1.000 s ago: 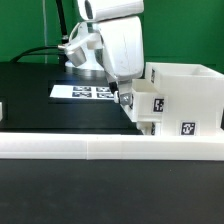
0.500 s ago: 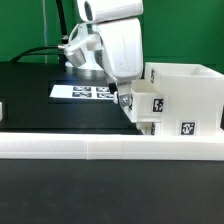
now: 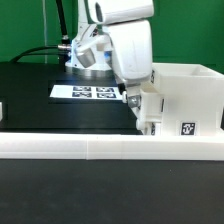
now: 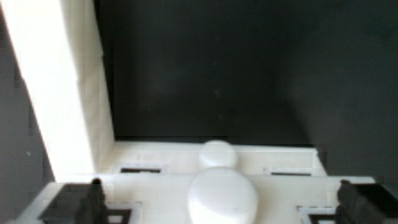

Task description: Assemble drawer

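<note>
The drawer's tall white housing (image 3: pixel 185 92) stands at the exterior view's right, against the rail, and bears square tags. My gripper (image 3: pixel 132 103) is at the housing's open side, pointing down beside a small white tray (image 3: pixel 150 112) that sits at the opening. In the wrist view the tray's front (image 4: pixel 160 165) with its round knob (image 4: pixel 217 185) lies between my fingers (image 4: pixel 80 200). The gripper (image 4: pixel 214 205) is spread wide, with one finger on each side of the tray's knob. A tall white wall (image 4: pixel 63 90) runs along one side.
A long low white rail (image 3: pixel 100 148) crosses the front of the black table. The marker board (image 3: pixel 92 93) lies flat behind my arm. A green backdrop and cables are at the back.
My arm has shifted toward the exterior view's right, closer against the housing. The tray's corner is now more covered by the gripper.
</note>
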Robot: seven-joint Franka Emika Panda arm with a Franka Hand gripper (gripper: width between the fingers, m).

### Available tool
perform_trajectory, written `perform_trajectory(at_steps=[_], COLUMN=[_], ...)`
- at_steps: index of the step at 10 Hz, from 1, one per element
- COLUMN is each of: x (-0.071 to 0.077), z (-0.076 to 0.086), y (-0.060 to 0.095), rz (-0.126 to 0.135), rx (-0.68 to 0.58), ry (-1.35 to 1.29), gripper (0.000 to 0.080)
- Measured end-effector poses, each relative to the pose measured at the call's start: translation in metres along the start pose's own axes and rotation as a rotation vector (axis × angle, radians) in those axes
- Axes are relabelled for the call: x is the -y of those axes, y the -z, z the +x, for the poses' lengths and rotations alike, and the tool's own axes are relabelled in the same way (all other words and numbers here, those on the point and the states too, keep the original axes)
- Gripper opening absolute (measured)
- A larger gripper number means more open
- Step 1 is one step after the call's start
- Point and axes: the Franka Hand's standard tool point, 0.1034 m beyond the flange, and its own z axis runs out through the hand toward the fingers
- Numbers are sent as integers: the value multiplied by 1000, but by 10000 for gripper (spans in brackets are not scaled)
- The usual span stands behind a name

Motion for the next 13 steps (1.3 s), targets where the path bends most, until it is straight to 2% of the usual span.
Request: perform_trajectory(at_steps=[6,8,11,13], x=[2,2,1,1], z=[-3,-4,2,4], y=[-2,-7,-7,-8], rz=[4,-13,2,3], rx=[7,4,15,13], ry=[6,53,-23,-44], gripper=[649,649,649,649])
